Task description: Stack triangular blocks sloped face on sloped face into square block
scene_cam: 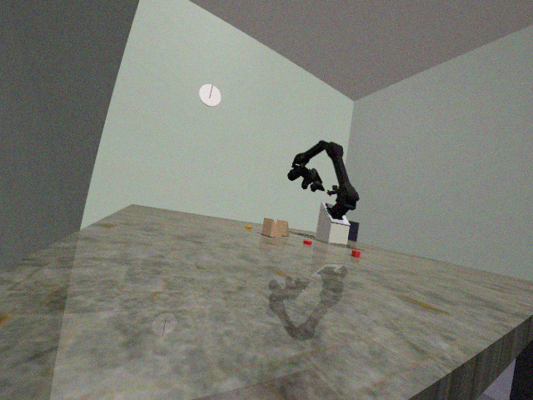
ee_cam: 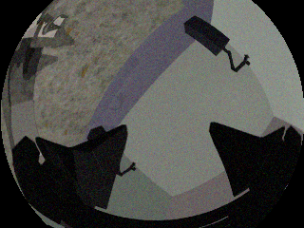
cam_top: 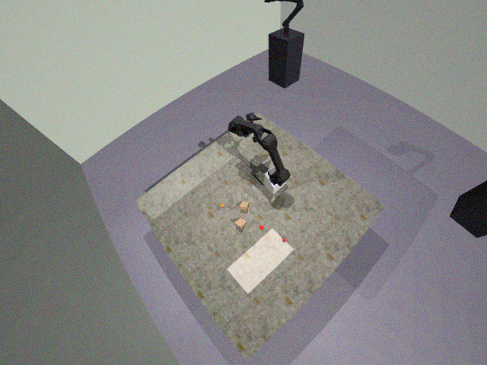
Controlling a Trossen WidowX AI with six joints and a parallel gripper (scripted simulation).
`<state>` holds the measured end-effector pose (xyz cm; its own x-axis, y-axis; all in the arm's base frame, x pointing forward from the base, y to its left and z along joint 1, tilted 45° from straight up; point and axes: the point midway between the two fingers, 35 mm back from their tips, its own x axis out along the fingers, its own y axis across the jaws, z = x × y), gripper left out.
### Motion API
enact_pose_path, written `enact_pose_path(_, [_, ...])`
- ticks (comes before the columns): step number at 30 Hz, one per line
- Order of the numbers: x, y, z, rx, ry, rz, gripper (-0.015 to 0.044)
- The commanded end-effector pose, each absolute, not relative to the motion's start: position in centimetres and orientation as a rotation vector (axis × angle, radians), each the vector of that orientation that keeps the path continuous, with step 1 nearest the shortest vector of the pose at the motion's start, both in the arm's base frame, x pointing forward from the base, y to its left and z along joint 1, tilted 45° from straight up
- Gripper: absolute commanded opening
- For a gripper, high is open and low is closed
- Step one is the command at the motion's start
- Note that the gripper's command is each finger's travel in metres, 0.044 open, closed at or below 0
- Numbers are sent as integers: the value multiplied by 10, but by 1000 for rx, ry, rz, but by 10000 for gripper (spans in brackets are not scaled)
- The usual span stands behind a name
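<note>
Two light wooden triangular blocks are on the table, separate in the top view. The nearer block [cam_top: 240, 223] [scene_cam: 269, 227] shows slanting edges; the other block [cam_top: 244, 206] [scene_cam: 283, 227] is a little farther back, partly overlapped by the nearer one in the exterior view. Which way each sloped face points is too small to tell. My gripper [ee_cam: 170, 128] [scene_cam: 326, 190] is open and empty, raised high above the table and well away from both blocks. Neither block shows in the wrist view.
An orange cube [cam_top: 222, 205] [scene_cam: 248, 227] is beside the blocks. Two red cubes, one [cam_top: 261, 227] [scene_cam: 307, 242] nearer them and another [cam_top: 284, 239] [scene_cam: 356, 253] farther off, lie on the table. The arm's white base [scene_cam: 326, 227] stands behind. A pale rectangle [cam_top: 259, 262] shows on the tabletop.
</note>
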<state>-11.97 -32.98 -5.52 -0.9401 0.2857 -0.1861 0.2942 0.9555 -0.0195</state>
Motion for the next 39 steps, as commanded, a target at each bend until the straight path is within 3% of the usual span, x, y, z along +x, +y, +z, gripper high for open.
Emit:
enact_pose_path(1, [-117, -330, -55, 439, 2923, -90, 426])
enact_pose_path(8, [-20, -319, -53, 527, 2694, -774, 440])
enact_pose_path(18, [133, -255, -51, 857, 2086, -1512, 440])
enact_pose_path(29, [262, -125, -32, 1387, 1554, -1853, 440])
enact_pose_path(36, [306, -21, -5, 1713, 1411, -1987, 440])
enact_pose_path(39, [310, -4, 0, 1756, 1403, -2009, 440])
